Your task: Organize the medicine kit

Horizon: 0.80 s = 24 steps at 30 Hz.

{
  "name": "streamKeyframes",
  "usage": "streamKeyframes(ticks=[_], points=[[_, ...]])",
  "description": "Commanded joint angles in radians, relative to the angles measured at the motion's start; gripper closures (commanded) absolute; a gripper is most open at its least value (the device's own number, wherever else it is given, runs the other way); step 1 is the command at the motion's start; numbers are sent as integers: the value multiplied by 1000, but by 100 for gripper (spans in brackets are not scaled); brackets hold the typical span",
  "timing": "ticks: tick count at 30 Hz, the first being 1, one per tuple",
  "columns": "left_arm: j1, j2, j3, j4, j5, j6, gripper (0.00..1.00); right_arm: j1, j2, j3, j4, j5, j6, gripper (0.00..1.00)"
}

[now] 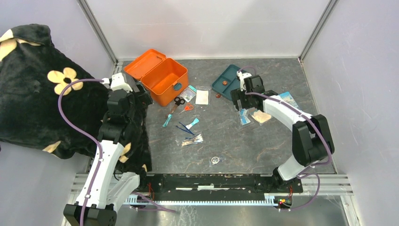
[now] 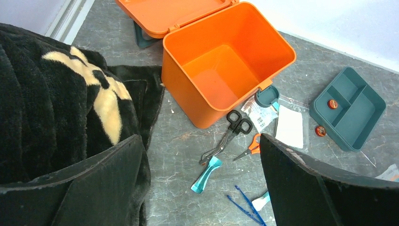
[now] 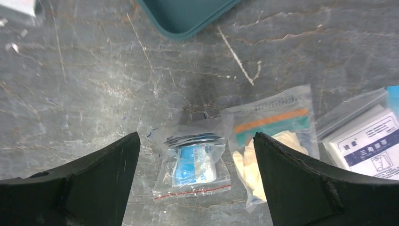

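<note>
The left arm stretches forward from its base with the elbow bent. The left gripper tilts down and ahead, jaws spread wide. The right arm folds sharply at the elbow and reaches inward, with the right gripper aimed downward, its jaws also wide apart.

Directly below the right gripper lies a small clear bag with blue contents, a glove packet just right of it, and a teal tray ahead. Ahead of the left gripper are black-handled scissors and blue tweezers, with a black flowered blanket to its left.
</note>
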Motion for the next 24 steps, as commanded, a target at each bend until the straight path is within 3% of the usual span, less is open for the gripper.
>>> streamKeyframes(ticks=[1, 10, 13, 20, 24], points=[[-4, -3, 35, 21, -19, 21, 0, 20, 22, 24, -53, 63, -60, 2], [-4, -1, 32, 23, 0, 21, 0, 20, 76, -55, 21, 8, -58, 2], [-4, 1, 32, 25, 1, 21, 0, 21, 86, -72, 59, -16, -48, 6], [-4, 3, 31, 27, 7, 21, 0, 20, 52, -113, 164, -81, -21, 41], [-4, 10, 32, 31, 8, 21, 0, 22, 9, -111, 186, -95, -16, 50]])
